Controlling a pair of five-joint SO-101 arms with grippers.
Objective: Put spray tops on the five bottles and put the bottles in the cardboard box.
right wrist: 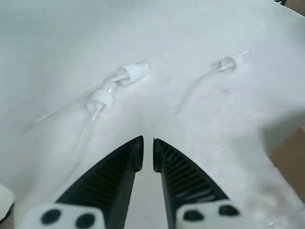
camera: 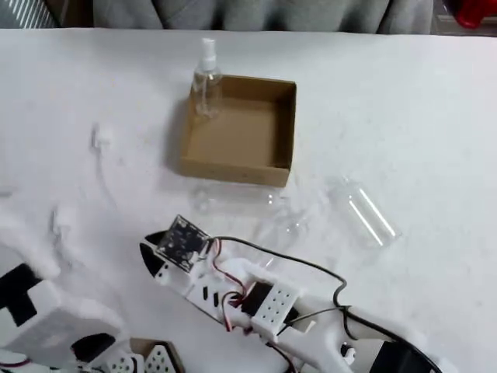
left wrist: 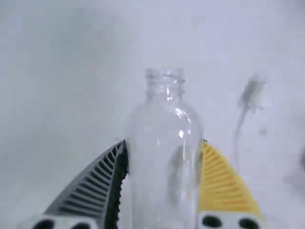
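Note:
My left gripper [left wrist: 164, 143] is shut on a clear bottle [left wrist: 164, 157] that has no top; its open neck points away from the wrist. A loose spray top [left wrist: 250, 93] lies on the table beyond it. My right gripper [right wrist: 147, 141] hovers low over the table, shut with nothing between its fingers. Ahead of it lie three spray tops [right wrist: 133, 72] [right wrist: 101, 98] [right wrist: 228, 63] with thin tubes. From above, the right gripper [camera: 149, 255] points left, in front of the cardboard box [camera: 279, 128]. A bottle with a spray top [camera: 206, 81] stands at the box's back left corner.
Clear topless bottles lie on their sides in front of the box [camera: 233, 203] and to its right [camera: 366, 214]. Three spray tops [camera: 101, 137] [camera: 62, 217] lie on the left part of the white table. The left arm's white body [camera: 46, 318] sits at the front left corner.

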